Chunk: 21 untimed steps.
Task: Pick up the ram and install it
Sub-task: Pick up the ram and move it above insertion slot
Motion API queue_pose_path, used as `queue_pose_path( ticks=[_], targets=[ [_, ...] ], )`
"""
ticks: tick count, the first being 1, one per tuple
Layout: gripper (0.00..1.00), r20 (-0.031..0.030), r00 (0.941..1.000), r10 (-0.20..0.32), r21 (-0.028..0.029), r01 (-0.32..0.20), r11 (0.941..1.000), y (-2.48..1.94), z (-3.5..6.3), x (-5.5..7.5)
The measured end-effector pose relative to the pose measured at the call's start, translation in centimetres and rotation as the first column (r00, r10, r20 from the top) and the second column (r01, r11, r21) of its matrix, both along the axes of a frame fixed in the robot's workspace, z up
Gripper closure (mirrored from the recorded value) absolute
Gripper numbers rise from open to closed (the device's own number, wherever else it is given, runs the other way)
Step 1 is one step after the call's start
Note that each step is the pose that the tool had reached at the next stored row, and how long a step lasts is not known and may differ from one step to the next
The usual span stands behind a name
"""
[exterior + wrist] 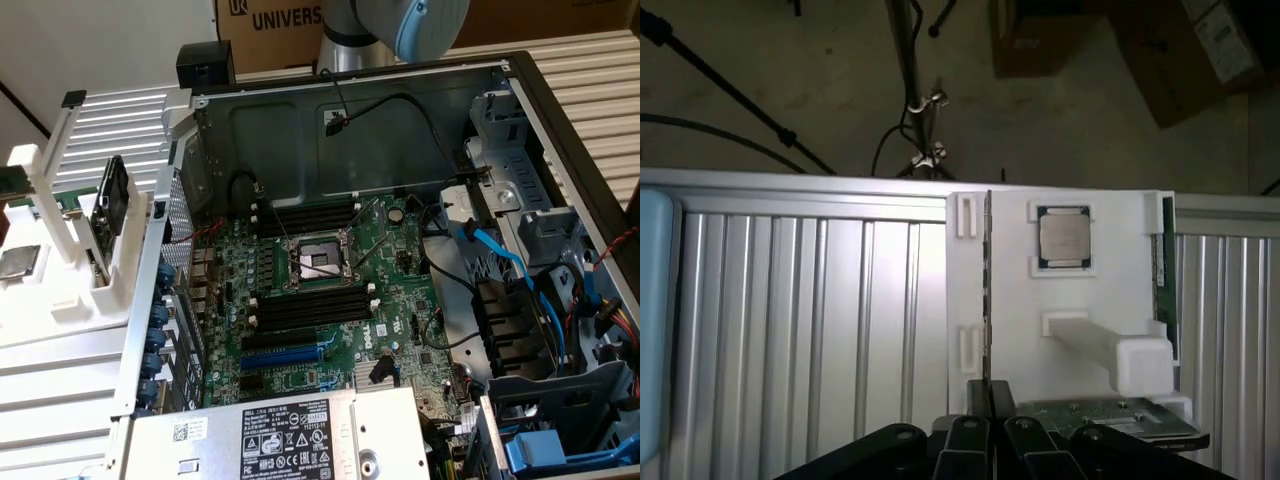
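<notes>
The ram [987, 290] appears edge-on in the wrist view as a thin dark stick, running out from between the fingertips over the white holder [1010, 300]. My gripper [989, 395] is shut on it, the two black fingers pressed close on either side. The stick lies just beside the holder's two small slot brackets [966, 216], high above the table. In the exterior view the arm [400, 25] stands behind the open computer case [520, 90]. Black memory slots [305, 215] lie on the green motherboard [330, 290], on both sides of the processor socket [318, 262].
On the white holder sit a square silver-topped chip [1065, 237] [20, 262], a wider black-framed board [1110, 412] [108, 205] and another green board on edge [1161, 270]. Ribbed metal table [810, 320] surrounds it. Blue and black cables [505, 265] and drive bays crowd the case's right side.
</notes>
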<state>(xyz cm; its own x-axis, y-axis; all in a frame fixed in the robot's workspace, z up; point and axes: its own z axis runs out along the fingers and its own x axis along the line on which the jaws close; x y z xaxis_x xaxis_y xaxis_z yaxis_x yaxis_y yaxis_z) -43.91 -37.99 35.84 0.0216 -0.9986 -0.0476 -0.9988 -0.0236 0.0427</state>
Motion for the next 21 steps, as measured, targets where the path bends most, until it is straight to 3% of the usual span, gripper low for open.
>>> queue_pose_path(
  ticks=[5,7,8,21],
  targets=[
    [0.88,-0.0003,1.0000,0.000,-0.0001,0.000,1.0000,-0.01,1.61,2.6],
    [0.88,-0.0028,1.0000,0.000,0.0000,0.000,1.0000,0.00,2.21,3.5],
    [0.88,-0.0069,1.0000,0.000,-0.0001,0.000,1.0000,-0.01,2.63,4.5],
    [0.88,-0.0070,1.0000,0.000,0.0014,0.000,1.0000,-0.09,2.88,10.4]
  ],
)
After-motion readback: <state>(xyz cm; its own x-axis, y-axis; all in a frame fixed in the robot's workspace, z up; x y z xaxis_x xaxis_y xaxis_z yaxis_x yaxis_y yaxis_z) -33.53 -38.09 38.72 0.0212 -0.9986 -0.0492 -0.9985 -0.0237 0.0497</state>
